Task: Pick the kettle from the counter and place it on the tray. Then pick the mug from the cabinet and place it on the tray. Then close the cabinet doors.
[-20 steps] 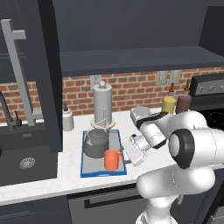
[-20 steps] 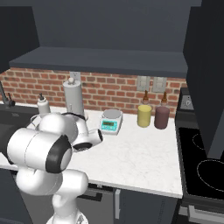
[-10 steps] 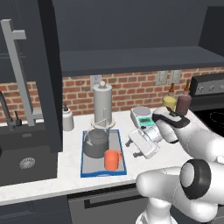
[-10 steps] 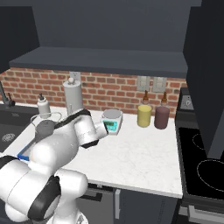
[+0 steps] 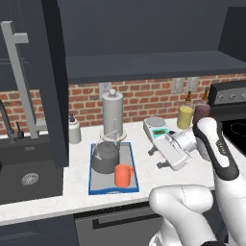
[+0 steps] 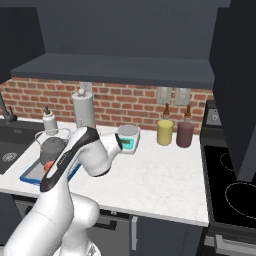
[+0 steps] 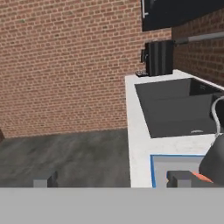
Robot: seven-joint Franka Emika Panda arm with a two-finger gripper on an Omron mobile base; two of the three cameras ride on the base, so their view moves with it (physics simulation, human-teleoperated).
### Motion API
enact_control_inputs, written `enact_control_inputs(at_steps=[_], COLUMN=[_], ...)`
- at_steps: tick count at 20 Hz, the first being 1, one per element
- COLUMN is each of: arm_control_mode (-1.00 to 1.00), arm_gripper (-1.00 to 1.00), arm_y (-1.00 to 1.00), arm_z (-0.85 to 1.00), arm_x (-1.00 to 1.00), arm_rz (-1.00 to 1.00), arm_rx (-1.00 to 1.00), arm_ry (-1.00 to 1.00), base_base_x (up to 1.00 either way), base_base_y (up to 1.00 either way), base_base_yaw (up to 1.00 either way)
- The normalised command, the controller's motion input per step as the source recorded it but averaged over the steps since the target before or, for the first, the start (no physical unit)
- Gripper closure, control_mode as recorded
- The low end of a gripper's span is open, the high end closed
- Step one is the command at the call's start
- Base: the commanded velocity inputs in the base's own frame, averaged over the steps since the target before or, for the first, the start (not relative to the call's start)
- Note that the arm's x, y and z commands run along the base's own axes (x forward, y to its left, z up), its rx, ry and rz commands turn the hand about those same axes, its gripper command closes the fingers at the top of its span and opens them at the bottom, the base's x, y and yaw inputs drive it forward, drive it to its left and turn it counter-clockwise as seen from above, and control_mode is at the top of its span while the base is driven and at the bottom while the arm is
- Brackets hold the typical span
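The dark grey kettle [image 5: 104,156] stands on the blue-rimmed tray [image 5: 113,187] with the orange mug [image 5: 123,175] just in front of it. My gripper [image 5: 156,158] hovers over the white counter [image 5: 153,180] right of the tray, pointing left, open, with nothing between its fingers. In the hand view its fingertips [image 7: 46,180] stand wide apart, with the tray's corner [image 7: 154,162], the kettle's side [image 7: 215,162] and a sliver of the mug [image 7: 201,176] at the lower right. One cabinet door [image 5: 54,81] hangs open on the left with its bar handle [image 5: 20,79]; the other cabinet door [image 6: 235,85] is open on the right.
A grey paper-towel cylinder [image 5: 113,113] and a soap bottle [image 5: 73,130] stand behind the tray. A scale [image 5: 158,129], a yellow jar [image 5: 184,116] and a dark jar [image 5: 201,112] sit to the right, near the stove [image 5: 236,129]. The black sink [image 5: 29,178] lies left.
The arm has swung its elbow out to the right and stretched, while the open hand shifted slightly right of the tray. Kettle and mug have stayed on the tray.
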Motion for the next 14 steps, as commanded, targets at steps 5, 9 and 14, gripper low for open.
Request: enact_control_inputs(at_steps=[5,9,14], arm_control_mode=[-1.00,-1.00,-1.00], arm_gripper=[-1.00,-1.00,-1.00], arm_y=[0.00,0.00,-0.02], arm_z=[0.67,0.55,0.30], arm_x=[-0.52,-0.36,-0.13], arm_rz=[-0.18,-0.24,-0.24], arm_rx=[0.00,0.01,0.00], arm_ry=[0.01,0.01,0.09], base_base_x=[0.00,0.00,0.00], base_base_y=[0.00,0.00,0.00], base_base_yaw=[0.00,0.00,0.00])
